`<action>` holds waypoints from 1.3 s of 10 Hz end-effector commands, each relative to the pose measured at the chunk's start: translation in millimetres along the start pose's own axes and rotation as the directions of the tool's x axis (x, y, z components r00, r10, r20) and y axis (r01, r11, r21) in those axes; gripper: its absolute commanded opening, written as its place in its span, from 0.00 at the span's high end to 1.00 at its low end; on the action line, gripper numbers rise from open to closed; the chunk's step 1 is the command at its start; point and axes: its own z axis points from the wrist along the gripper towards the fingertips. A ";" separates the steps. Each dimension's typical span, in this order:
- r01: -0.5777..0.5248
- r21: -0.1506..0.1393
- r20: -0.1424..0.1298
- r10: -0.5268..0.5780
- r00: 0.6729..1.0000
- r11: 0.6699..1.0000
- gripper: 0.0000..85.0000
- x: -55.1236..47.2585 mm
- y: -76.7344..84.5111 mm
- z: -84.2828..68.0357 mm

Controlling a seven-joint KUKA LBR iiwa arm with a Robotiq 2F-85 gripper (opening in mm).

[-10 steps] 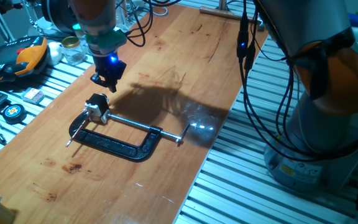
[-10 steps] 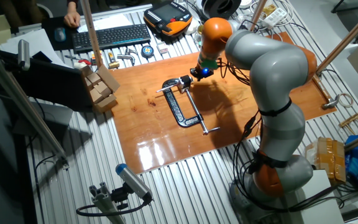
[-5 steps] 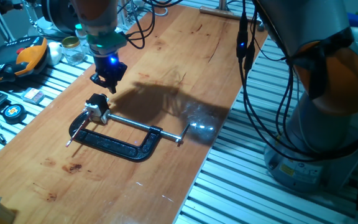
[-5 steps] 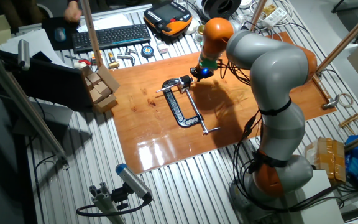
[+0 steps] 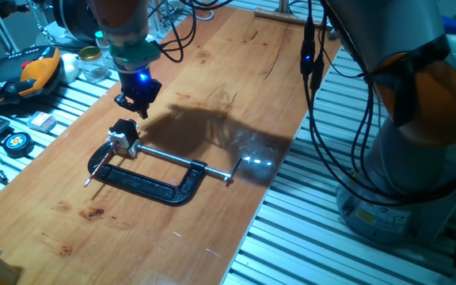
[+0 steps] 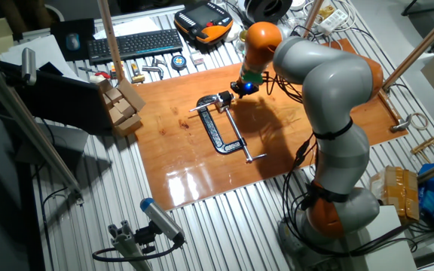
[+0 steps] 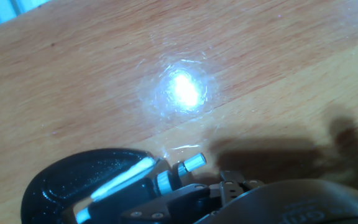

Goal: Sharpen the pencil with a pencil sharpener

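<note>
The pencil sharpener (image 5: 123, 135), a small block that is black on top and silver below, sits clamped in the black C-clamp (image 5: 150, 184) on the wooden board. The pencil (image 5: 97, 167), a thin dark stick with a pale reddish tip, lies at the clamp's jaw end, one end at the sharpener. My gripper (image 5: 137, 108) hovers just behind the sharpener, a little above the board, and holds nothing. The other fixed view shows the gripper (image 6: 236, 89), the sharpener (image 6: 223, 98) and the pencil (image 6: 201, 108). The hand view shows bare wood, glare, dark gripper parts and part of the clamp and sharpener. I cannot make out whether there is a gap between the fingers.
The clamp's long silver screw rod (image 5: 176, 160) runs right from the sharpener. Beyond the board's left edge lie an orange teach pendant (image 5: 30, 70), a jar (image 5: 93, 63) and a tape measure (image 5: 16, 142). Wooden blocks (image 6: 123, 105) and a keyboard (image 6: 134, 44) show in the other fixed view.
</note>
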 end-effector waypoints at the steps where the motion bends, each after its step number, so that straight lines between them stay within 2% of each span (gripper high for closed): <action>1: 0.000 0.003 -0.004 0.000 1.000 1.000 1.00 -0.9 2.2 -2.0; 2: 0.001 0.008 -0.007 -0.001 1.000 1.000 1.00 -1.0 4.7 -5.0; 3: 0.001 0.025 -0.008 -0.001 1.000 1.000 1.00 -1.1 7.6 -6.3; 5: 0.004 0.041 -0.015 -0.003 1.000 0.999 1.00 -0.2 9.1 -5.7; 6: 0.001 0.058 -0.012 -0.001 1.000 0.998 1.00 1.4 11.8 -4.2; 7: -0.006 0.045 -0.023 0.007 1.000 0.999 1.00 0.3 10.7 -4.5; 8: -0.013 0.020 -0.039 0.014 0.999 1.000 1.00 -0.6 9.2 -3.6; 9: -0.027 -0.002 -0.068 0.026 0.997 1.000 1.00 -3.1 6.4 -3.0; 12: -0.009 0.015 -0.072 0.010 0.997 1.000 1.00 -6.0 3.1 -6.8; 13: -0.055 0.028 -0.080 0.057 0.995 0.998 1.00 -6.2 2.2 -9.0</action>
